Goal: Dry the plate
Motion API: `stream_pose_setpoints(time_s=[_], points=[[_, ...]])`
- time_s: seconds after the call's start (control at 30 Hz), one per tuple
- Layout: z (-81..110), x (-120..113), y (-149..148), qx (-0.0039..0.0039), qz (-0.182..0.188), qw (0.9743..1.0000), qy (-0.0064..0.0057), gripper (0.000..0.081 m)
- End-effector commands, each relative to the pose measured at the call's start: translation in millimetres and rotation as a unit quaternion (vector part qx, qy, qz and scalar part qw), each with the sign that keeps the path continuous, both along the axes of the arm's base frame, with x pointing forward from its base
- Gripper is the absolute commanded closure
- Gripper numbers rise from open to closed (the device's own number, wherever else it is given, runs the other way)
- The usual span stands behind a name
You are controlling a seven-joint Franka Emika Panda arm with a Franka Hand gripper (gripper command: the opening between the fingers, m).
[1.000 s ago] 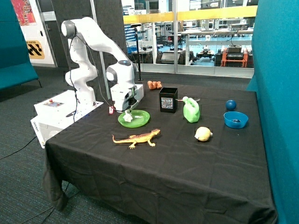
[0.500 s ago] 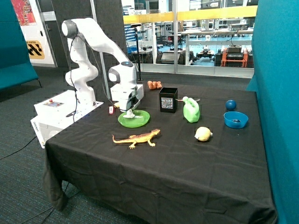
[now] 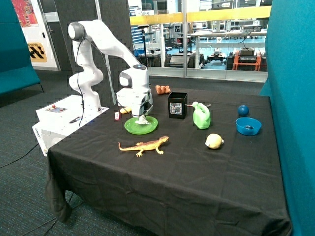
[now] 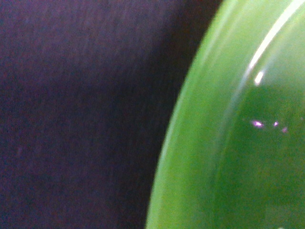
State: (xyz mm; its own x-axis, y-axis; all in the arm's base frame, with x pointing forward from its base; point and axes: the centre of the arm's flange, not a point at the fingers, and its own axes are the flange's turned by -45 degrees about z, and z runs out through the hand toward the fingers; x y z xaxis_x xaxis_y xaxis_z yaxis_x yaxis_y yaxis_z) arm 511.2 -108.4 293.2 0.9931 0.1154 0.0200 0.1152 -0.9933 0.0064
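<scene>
Down on the black tablecloth (image 3: 167,172), the bright-green plate (image 3: 141,126) was found lying flat, near the table's edge closest to the robot's base, between a toy lizard (image 3: 144,145) in front of it and a black box (image 3: 177,105) behind and beside it. The gripper (image 3: 141,117) was held directly over the plate, pointing straight down, with a small white wad (image 3: 141,121) seen at its tip, resting on or just above the plate's surface. Whether the wad was pinched by the jaws could not be told from the outside view, and the fingers were not shown in the wrist view; they were kept closed.

In the wrist view, only the plate's rim (image 4: 190,143) and part of its glossy inner surface were seen, with the dark cloth (image 4: 71,114) beside it.

Elsewhere on the table, a green watering can (image 3: 201,116) was stood beside the black box, a yellowish lemon-like object (image 3: 213,141) was placed in front of the can, and a blue bowl (image 3: 248,126) with a blue ball (image 3: 243,110) behind it was set well apart from the plate, toward the far side. An orange object (image 3: 162,89) was lying behind the arm.
</scene>
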Motion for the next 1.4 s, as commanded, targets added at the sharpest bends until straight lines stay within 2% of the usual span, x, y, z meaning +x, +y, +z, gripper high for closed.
stream_pose_setpoints(time_s=[0.0,0.33,0.47,0.6,0.73,0.97,1.13,1.27,1.37], points=[[0.2,33,-10,0.00212,-0.009,0.9999,0.0103,0.0808],[-9.6,55,-18,0.00224,-0.021,0.9997,0.0103,0.0808],[-7.5,60,-32,0.00246,-0.042,0.9991,0.0102,0.0808],[-5.5,61,-41,0.00248,-0.044,0.999,0.0102,0.0808],[-1.5,59,-56,0.00265,-0.061,0.9981,0.0102,0.0808],[5.7,34,-87,0.00283,-0.078,0.9969,0.0101,0.0808],[5.9,13,-96,0.00287,-0.082,0.9966,0.0101,0.0808],[3.8,-15,-92,0.00277,-0.073,0.9973,0.0101,0.0808],[0.6,-33,-77,0.00257,-0.053,0.9985,0.0102,0.0808]])
